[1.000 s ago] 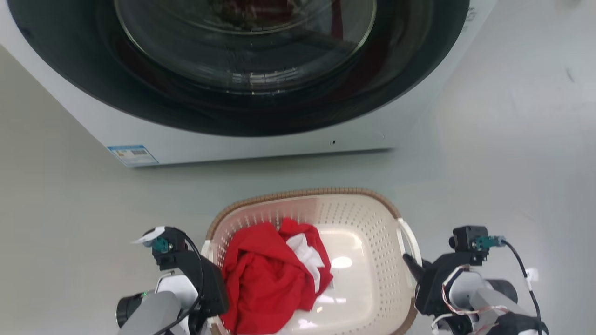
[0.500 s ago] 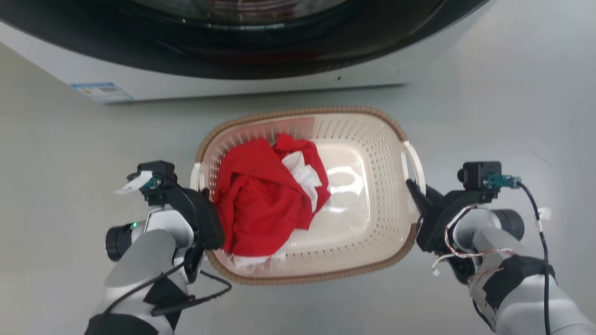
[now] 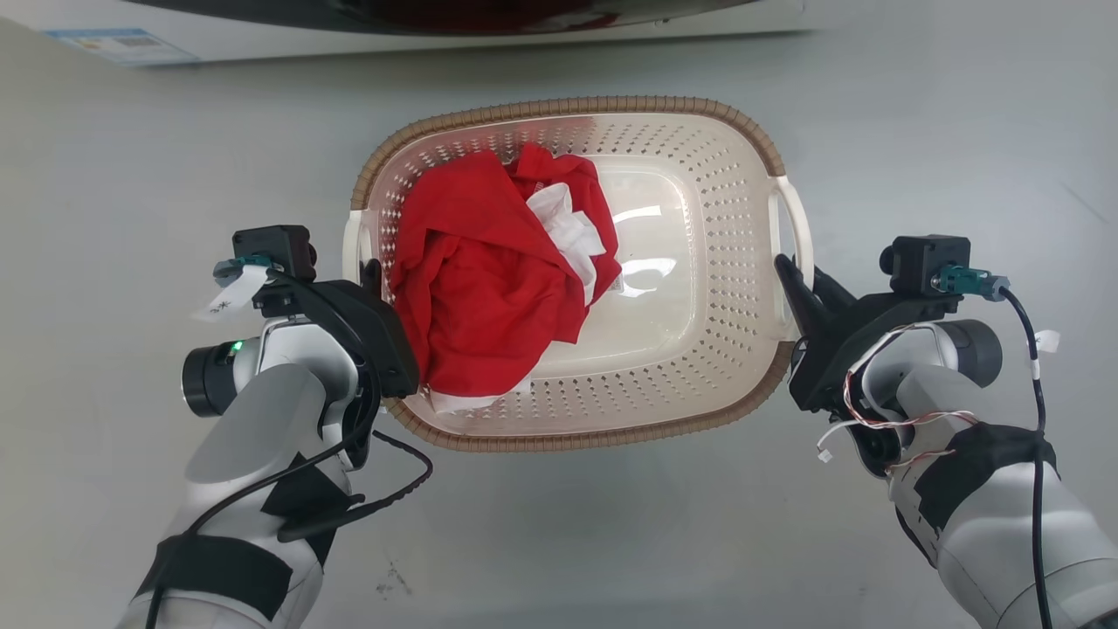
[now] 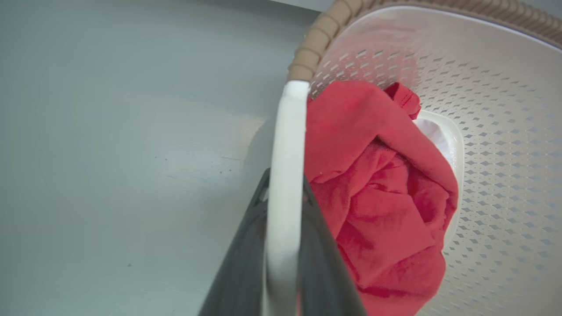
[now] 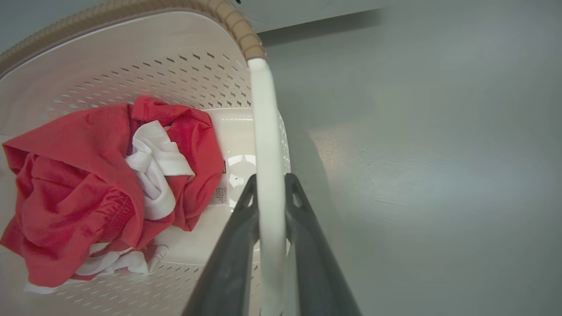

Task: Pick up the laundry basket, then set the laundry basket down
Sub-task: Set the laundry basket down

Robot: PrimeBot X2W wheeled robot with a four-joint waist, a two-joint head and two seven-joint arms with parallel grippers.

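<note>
Two pinches are set: jaws of the left gripper (image 4: 284, 188) clamp the left handle (image 4: 285, 140) of the laundry basket (image 3: 729, 262), jaws of the right gripper (image 5: 271, 184) its right handle (image 5: 264, 127), the basket low at the grey floor (image 3: 559, 524) by the washing machine (image 3: 349, 35), so the set-down looks in hand, wanting a level, matched lowering, then release.

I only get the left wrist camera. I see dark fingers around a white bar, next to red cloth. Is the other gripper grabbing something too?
Observer: Yes. The right gripper is closed around the right handle of the laundry basket, just like yours on the left side.
Operator: What's in front of the basket?
Observer: A washing machine. Its white front runs along the top of the head view, beyond the far rim of the basket.
</note>
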